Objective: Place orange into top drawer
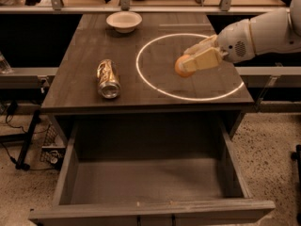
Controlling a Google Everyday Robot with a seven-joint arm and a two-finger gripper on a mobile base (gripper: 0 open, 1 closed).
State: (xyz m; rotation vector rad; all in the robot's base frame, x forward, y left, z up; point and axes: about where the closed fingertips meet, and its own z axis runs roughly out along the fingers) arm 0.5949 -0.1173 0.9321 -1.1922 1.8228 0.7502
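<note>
My gripper (188, 63) reaches in from the right above the dark table top (80, 65). It is shut on the orange (180, 66), a small round fruit held between the cream fingers (205, 60) above the glowing ring. The top drawer (150, 180) is pulled out wide open below the table's front edge, and nothing lies on its flat bottom. The orange is over the table, behind the drawer's opening.
A crushed gold can (107, 78) lies on the table's left half. A white bowl (124, 20) stands at the back. A bright ring of light (188, 67) marks the table's right half. Rails and cables flank the table on the speckled floor.
</note>
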